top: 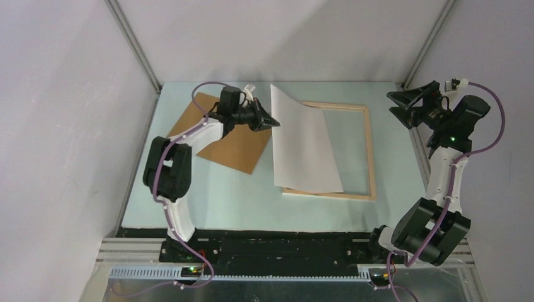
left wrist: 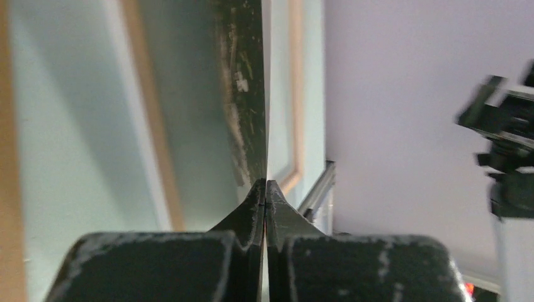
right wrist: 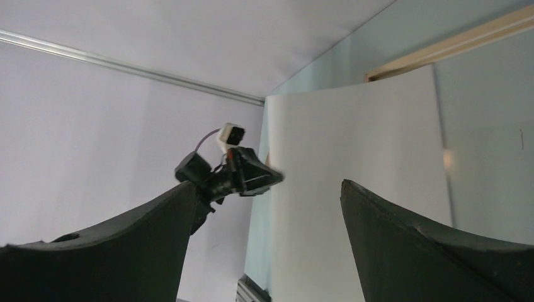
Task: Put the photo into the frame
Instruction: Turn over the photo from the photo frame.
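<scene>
The photo (top: 305, 141) shows its plain white back and lies tilted over the left part of the frame (top: 370, 151). The frame lies flat, pale wood edges up. My left gripper (top: 272, 123) is shut on the photo's left edge and holds that edge raised. In the left wrist view the photo (left wrist: 249, 94) stands edge-on from the closed gripper (left wrist: 265, 189), its dark printed side facing left. My right gripper (top: 398, 104) is open and empty, raised beyond the frame's far right corner. In the right wrist view its fingers (right wrist: 269, 185) gape toward the photo's white back (right wrist: 359, 189).
A plain brown backing board (top: 236, 148) lies on the table under the left arm, left of the frame. Enclosure walls and metal posts close in the table at the back and sides. The frame's wood rail (right wrist: 453, 44) shows in the right wrist view.
</scene>
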Controlling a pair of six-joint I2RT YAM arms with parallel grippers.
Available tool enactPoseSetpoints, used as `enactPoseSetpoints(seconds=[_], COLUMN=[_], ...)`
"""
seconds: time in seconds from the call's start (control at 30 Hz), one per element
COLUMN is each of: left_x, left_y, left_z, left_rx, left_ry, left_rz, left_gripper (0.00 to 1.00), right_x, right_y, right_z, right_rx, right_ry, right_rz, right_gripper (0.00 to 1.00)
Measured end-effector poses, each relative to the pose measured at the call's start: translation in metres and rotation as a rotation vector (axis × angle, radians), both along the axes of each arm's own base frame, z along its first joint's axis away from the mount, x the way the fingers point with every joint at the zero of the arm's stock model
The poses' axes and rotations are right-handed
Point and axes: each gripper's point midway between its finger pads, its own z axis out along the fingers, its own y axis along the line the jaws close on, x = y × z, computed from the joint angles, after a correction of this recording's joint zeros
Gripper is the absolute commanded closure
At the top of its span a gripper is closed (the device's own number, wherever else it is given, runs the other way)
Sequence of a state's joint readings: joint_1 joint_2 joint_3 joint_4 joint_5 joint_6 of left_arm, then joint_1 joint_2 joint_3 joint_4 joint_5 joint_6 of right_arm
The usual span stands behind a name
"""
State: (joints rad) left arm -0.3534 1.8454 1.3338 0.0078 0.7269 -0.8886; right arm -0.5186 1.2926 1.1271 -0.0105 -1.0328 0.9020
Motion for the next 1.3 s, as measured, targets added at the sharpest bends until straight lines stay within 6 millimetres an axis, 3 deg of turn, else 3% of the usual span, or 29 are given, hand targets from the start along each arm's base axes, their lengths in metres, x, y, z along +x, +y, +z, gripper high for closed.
enactPoseSetpoints(seconds=[0.2,0.33,0.57,0.8,1.07,1.3], left_x=[-0.001,-0.002,0.024,0.043,0.05,0.049], left_y=[0.008,0.015,0.011,-0.003,-0.028,-0.033], left_z=[-0.088,-0.114,-0.107,-0.098,-0.105,-0.116], left_rx=[0.157,0.234,0.293,0.312,0.326,0.339], left_ry=[0.182,0.235,0.158,0.079,0.043,0.067], left_rz=[0.023,0.026,0.02,0.006,-0.039,-0.043], left_gripper=[1.0,1.0,1.0,1.0,1.0,1.0], right_x=[-0.005,-0.005,-0.004,-0.003,0.006,0.012], right_y=[0.007,0.009,0.008,-0.001,-0.019,-0.038], right_z=[0.001,0.0,-0.009,-0.034,-0.099,-0.159], right_rx=[-0.022,-0.035,-0.058,-0.164,-0.348,-0.463], right_ry=[-0.003,-0.007,0.005,0.035,0.174,0.319], right_rz=[0.009,0.011,0.002,-0.029,-0.067,-0.069], right_gripper=[0.11,0.11,0.12,0.13,0.17,0.2])
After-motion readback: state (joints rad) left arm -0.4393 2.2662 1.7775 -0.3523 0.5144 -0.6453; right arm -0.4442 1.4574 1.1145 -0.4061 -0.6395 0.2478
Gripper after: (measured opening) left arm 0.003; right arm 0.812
